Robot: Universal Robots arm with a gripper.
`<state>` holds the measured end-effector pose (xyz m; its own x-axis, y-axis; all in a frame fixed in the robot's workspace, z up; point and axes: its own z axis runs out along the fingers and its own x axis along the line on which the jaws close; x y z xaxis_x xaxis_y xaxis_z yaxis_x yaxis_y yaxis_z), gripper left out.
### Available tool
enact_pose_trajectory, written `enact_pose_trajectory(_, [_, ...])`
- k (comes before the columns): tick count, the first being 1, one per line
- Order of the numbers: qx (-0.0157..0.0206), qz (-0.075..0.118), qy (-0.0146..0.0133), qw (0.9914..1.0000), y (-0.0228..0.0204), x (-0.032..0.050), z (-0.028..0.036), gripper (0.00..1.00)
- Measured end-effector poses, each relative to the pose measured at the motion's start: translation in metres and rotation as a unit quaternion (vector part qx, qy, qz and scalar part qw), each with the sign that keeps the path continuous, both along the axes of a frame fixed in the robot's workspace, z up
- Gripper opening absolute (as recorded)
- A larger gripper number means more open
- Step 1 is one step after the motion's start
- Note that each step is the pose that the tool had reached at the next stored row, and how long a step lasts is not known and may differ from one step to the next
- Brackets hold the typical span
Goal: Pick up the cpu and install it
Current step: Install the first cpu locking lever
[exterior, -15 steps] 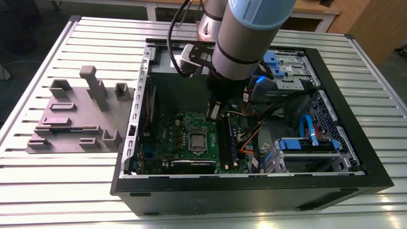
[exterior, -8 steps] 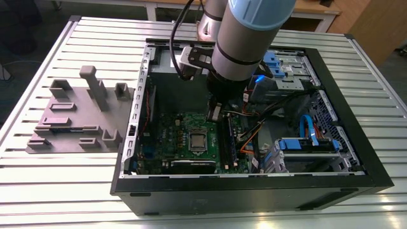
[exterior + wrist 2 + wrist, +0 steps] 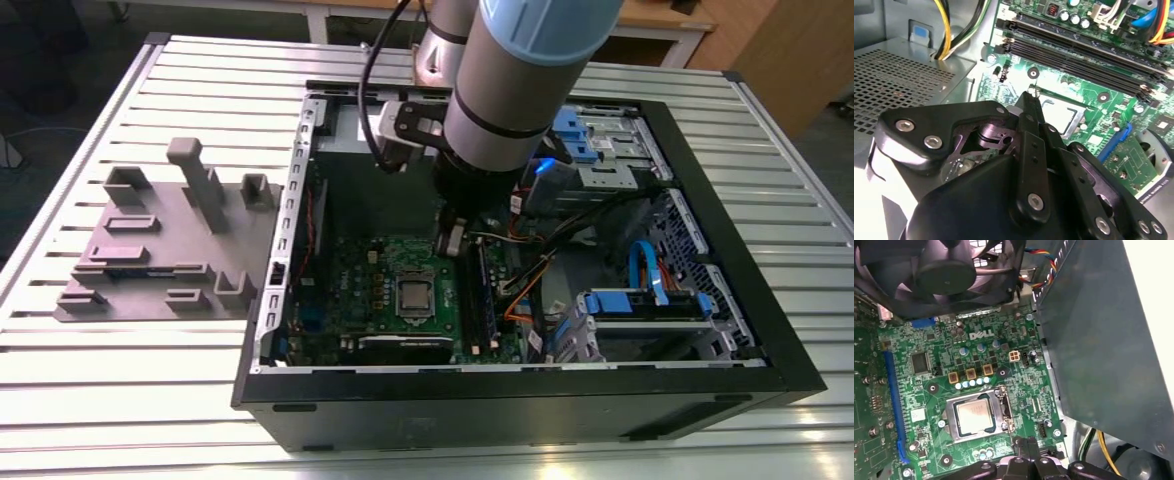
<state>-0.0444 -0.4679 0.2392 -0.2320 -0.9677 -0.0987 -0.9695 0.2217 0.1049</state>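
Cpu (image 3: 974, 415) seated in socket frame (image 3: 1002, 412) mid-motherboard (image 3: 929, 390), just beyond gripper (image 3: 1030, 452); jaws apparently together, empty. Fan (image 3: 939, 270) and power supply (image 3: 1104, 340) crowding board edges.

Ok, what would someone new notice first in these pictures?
First, the robot arm reaching down into the open computer case on the slatted table. Next, the green motherboard with the silvery cpu sitting in its socket, the gripper just beside it.

Ribbed aluminium worktop (image 3: 120, 400) across the frame, pale wooden table (image 3: 667, 25) and dark floor (image 3: 40, 70) along the top edge.
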Motion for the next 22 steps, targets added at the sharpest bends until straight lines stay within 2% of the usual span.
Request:
enact_pose_trajectory(2, [-0.0078,0.003,0.0,0.99996,-0.0001,0.0,-0.0002,0.1])
enact_pose_trajectory(3, [-0.0102,0.005,-0.0001,0.99993,-0.0001,0.0,-0.0003,0.1])
enact_pose_trajectory(6, [-0.0106,0.009,-0.0008,0.99991,-0.0005,-0.0005,-0.0002,0.1])
enact_pose_trajectory(20, [-0.0105,0.009,-0.0009,0.99991,-0.0006,-0.0005,-0.0003,0.1])
enact_pose_trajectory(22, [-0.0105,0.012,-0.0009,0.99987,-0.0016,-0.0005,-0.0004,0.1])
